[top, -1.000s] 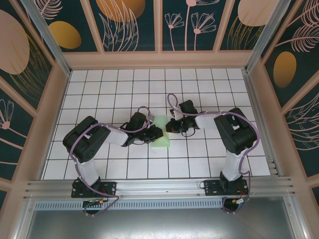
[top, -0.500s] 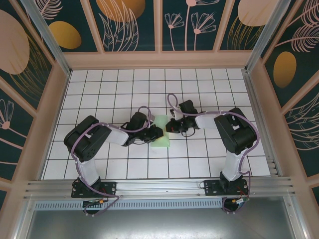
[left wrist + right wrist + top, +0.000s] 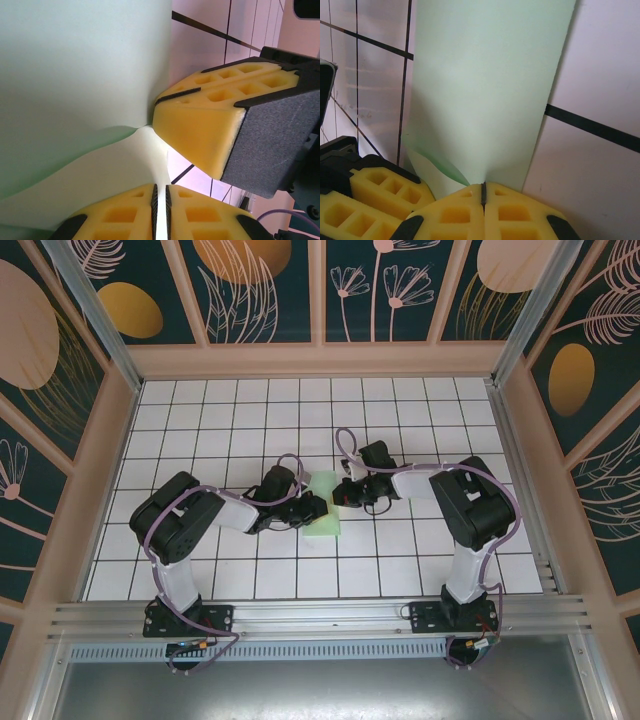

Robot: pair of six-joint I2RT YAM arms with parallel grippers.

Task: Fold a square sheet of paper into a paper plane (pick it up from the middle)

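Note:
The pale mint-green square sheet of paper (image 3: 327, 520) lies mid-table between my two grippers, bent upward where they meet. My left gripper (image 3: 318, 508) comes in from the left and is slightly open at a raised edge of the paper (image 3: 75, 75), which runs as a thin strip between its pads (image 3: 161, 200). My right gripper (image 3: 341, 496) comes in from the right, and its jaws (image 3: 483, 192) are shut where the paper (image 3: 485, 85) rises to their seam. The two sets of yellow fingers stand close together: the right fingers (image 3: 200, 125) show in the left wrist view, the left fingers (image 3: 380, 190) in the right wrist view.
The table is a white tiled grid (image 3: 420, 420) with dark lines, walled by wooden panels (image 3: 320, 358) at the back and sides. An aluminium rail (image 3: 320, 615) runs along the near edge, where both arm bases stand.

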